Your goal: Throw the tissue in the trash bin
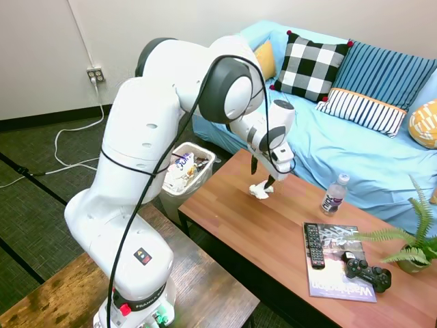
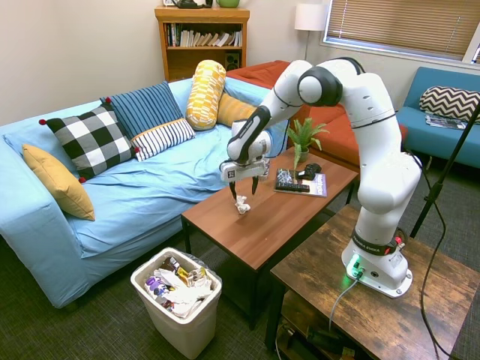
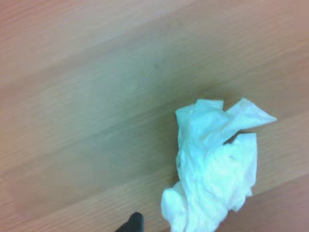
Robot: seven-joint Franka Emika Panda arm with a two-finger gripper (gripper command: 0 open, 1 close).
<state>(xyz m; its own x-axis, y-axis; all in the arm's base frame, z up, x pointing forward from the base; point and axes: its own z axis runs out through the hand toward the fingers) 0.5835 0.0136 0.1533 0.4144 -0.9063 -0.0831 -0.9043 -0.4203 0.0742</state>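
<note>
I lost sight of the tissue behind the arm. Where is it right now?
The crumpled tissue lies on the wooden coffee table, at the end nearest the trash bin, directly beneath the open end effector.

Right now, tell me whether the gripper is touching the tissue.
Cannot tell. In the second exterior view the gripper hangs open right over the tissue on the coffee table, but neither contact nor a gap shows plainly.

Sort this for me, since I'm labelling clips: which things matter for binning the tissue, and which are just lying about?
Job: tissue, trash bin, gripper.
Lying about: water bottle, magazine, remote, game controller, potted fern, pillows.
</note>
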